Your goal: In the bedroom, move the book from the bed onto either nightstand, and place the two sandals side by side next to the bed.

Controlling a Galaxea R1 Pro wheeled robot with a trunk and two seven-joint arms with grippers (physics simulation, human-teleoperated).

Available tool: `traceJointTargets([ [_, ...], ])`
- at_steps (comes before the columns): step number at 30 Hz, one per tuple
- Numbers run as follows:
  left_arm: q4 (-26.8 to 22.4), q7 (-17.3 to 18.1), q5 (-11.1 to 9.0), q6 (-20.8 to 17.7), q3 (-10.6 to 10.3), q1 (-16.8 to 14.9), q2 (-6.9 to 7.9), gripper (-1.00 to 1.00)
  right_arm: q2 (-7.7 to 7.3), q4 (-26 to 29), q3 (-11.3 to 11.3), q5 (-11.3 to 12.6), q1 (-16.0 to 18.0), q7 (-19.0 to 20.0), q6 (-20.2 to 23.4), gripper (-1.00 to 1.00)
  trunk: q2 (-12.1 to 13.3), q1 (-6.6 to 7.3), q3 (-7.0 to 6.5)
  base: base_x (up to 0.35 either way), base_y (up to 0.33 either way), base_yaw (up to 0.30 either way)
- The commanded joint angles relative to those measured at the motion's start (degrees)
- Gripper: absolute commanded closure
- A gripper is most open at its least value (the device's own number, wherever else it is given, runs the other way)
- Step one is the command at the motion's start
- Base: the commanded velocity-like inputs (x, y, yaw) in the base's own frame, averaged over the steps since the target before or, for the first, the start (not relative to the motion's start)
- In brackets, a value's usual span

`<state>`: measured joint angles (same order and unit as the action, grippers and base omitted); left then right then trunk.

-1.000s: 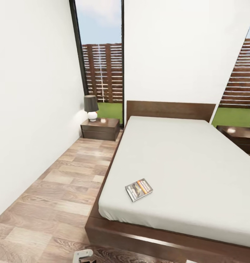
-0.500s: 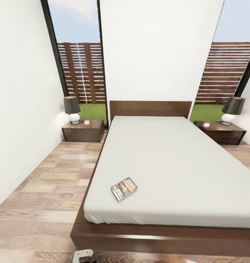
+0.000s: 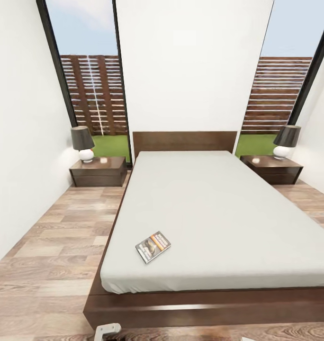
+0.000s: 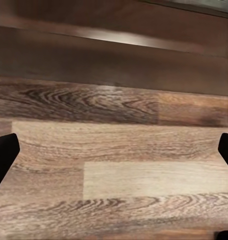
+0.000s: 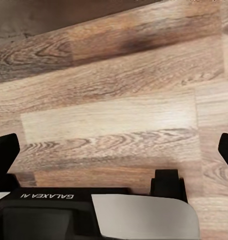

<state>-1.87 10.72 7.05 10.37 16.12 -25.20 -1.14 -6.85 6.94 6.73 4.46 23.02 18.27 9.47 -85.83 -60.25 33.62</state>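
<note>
The book (image 3: 153,246) lies flat on the bed (image 3: 219,208), near the mattress's front left corner. A dark nightstand (image 3: 98,170) stands left of the headboard and another nightstand (image 3: 272,169) stands to its right. The sandals are out of view. In the left wrist view my left gripper (image 4: 114,152) is open over bare plank floor, with the bed's dark frame (image 4: 114,55) just beyond it. My right gripper (image 5: 114,150) is open too, also above bare floor, holding nothing.
Each nightstand carries a lamp, the left lamp (image 3: 82,143) and the right lamp (image 3: 285,141). White walls close both sides, with tall windows behind. Wood floor (image 3: 53,237) runs along the bed's left side. My own base (image 5: 69,210) sits below the right gripper.
The camera has swung to the right, so the bed now sits centred and the right nightstand shows in full. The book has not moved on the mattress.
</note>
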Motion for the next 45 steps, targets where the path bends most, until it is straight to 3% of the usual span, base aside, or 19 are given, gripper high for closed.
traceJointTargets([
  [1,0.0,0.1,0.6,0.2,0.5,0.0,0.0,-1.0,0.0,0.1,0.3,0.5,0.0,0.2,0.5,-1.0,0.4,0.23,-0.13,0.0,0.0,-0.005],
  [45,0.0,0.1,0.6,0.2,0.5,0.0,0.0,-1.0,0.0,0.1,0.3,0.5,0.0,0.2,0.5,-1.0,18.0,9.9,-8.03,0.0,0.0,0.0],
])
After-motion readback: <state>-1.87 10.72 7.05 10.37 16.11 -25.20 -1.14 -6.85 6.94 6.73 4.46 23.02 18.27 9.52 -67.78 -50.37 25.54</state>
